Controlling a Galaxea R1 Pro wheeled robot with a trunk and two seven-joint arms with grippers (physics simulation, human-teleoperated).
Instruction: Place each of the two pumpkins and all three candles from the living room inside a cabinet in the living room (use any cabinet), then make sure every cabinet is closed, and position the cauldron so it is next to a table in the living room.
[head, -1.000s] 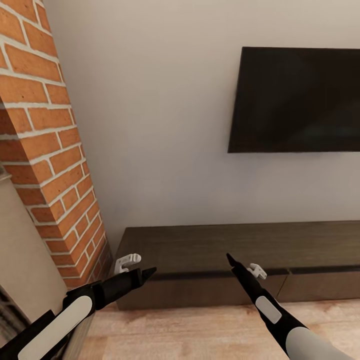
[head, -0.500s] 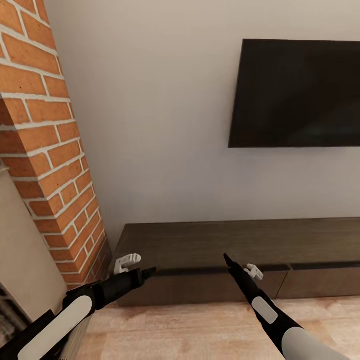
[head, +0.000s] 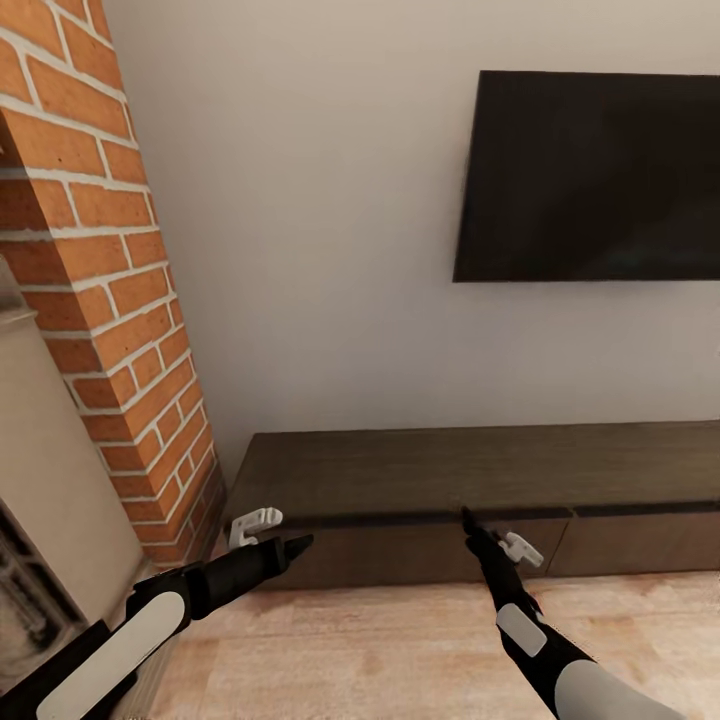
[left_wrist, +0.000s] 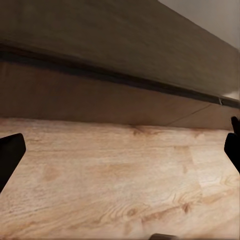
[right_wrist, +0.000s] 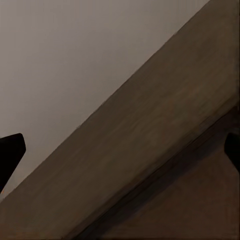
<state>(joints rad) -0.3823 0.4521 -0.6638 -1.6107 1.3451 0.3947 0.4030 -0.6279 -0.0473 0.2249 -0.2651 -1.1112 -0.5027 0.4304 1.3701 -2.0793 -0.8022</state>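
Observation:
The long low dark brown cabinet (head: 450, 470) runs along the wall ahead, its drawer fronts flush and shut. My left gripper (head: 292, 547) hovers open before its left end, over the wooden floor. In the left wrist view the gripper (left_wrist: 120, 150) has nothing between its wide-apart fingers and faces the cabinet (left_wrist: 100, 95) front. My right gripper (head: 468, 520) is open and empty, pointing at the seam under the cabinet top near the middle. The right wrist view has the gripper (right_wrist: 120, 150) very close to the cabinet (right_wrist: 150, 165) edge. The pumpkins, candles, cauldron and table are out of view.
A red brick chimney column (head: 110, 300) with a stone-coloured fireplace (head: 50, 480) below stands at the left, close to my left arm. A black television (head: 590, 175) hangs on the white wall above the cabinet. Light wooden floor (head: 380, 640) lies in front.
The view has shifted a little and the cabinet now sits higher in the picture. My right arm has reached forward and lower toward the cabinet front. The left arm holds its pose.

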